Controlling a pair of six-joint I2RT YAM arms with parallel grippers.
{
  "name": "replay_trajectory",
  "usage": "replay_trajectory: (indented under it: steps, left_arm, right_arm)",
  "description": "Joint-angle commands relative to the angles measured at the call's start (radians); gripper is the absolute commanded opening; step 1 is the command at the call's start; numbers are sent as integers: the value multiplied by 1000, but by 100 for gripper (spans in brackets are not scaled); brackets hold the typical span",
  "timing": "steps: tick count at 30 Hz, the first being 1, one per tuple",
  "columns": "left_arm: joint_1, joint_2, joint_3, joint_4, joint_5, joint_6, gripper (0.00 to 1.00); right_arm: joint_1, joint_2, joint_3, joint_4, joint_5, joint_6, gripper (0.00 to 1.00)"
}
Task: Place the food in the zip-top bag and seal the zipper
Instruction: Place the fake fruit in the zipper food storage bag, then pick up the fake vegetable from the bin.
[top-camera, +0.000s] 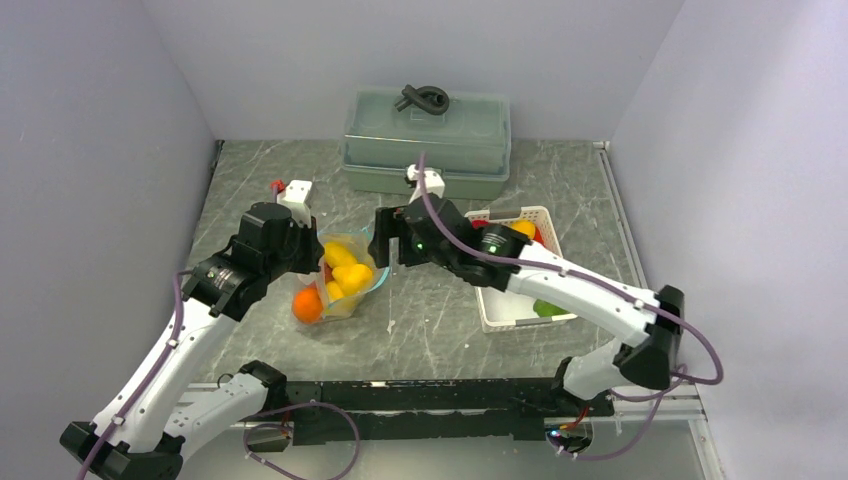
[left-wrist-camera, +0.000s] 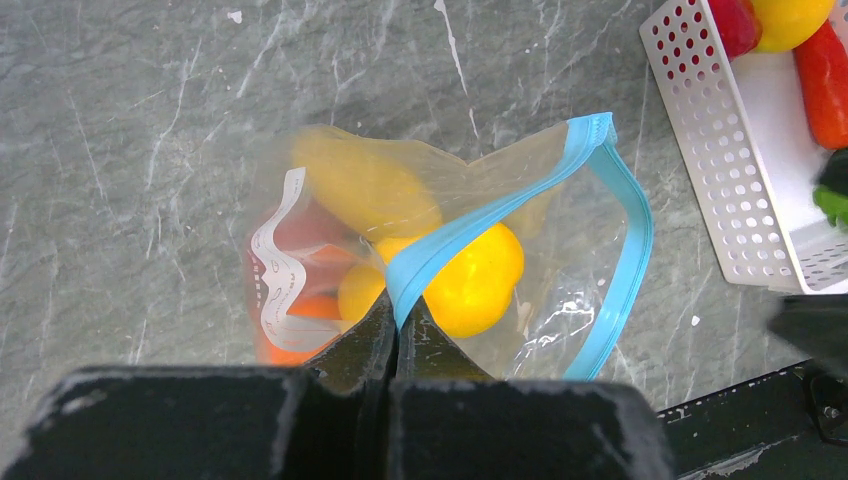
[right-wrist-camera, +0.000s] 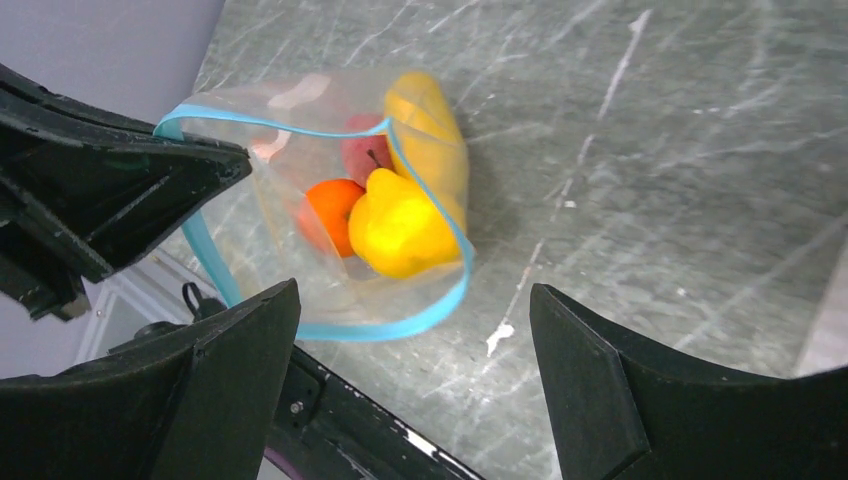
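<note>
Grey marbled table (top-camera: 440, 325), zip-top bag (left-wrist-camera: 560, 285), basket (left-wrist-camera: 720, 180), lidded box (top-camera: 425, 140)

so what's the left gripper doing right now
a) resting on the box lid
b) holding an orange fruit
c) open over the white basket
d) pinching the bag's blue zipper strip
d: in the left wrist view the left gripper has its fingers closed together on the teal-blue zipper at the mouth of the zip-top bag.

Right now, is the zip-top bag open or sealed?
Open. The zip-top bag has its teal zipper spread in a wide loop in both wrist views; the left gripper pinches one side.
</note>
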Motion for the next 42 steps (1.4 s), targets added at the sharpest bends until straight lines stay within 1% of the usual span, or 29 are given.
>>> replay_trajectory:
  steps: [1,4,8,14,18,22,26,34,42]
  left_arm:
    - [1,-5,1,33,-2,4,0]
    - [1,-7,0,34,-4,4,0]
    - [0,-1,3,31,-3,3,0]
    - [0,-3,1,33,0,5,0]
    - [1,-3,1,33,0,4,0]
    - [0,-2,1,33,2,5,0]
    - [0,-2,1,33,2,4,0]
    - [0,1,1,32,2,4,0]
    - [0,0,1,31,0,5,0]
  right_arm:
    - [-11,-117,-31,-96,139,-20,88]
    - [-35,-175,-71,-158,186,-17,88]
    - [-95,-241,-124,-239,204,-20,88]
    - [-256,-319,-220,-331,202,-47,87]
    - [-346,-337,-273,-372,268,-80,86]
    - [-423,-315,-321,-375,293,-110,83]
    - [-471,-281,-357,-346,288,-135,78]
    - [-524,-158,-379,-309,333,-167,71]
    - [-589,-47,-392,-257,362,-202,67]
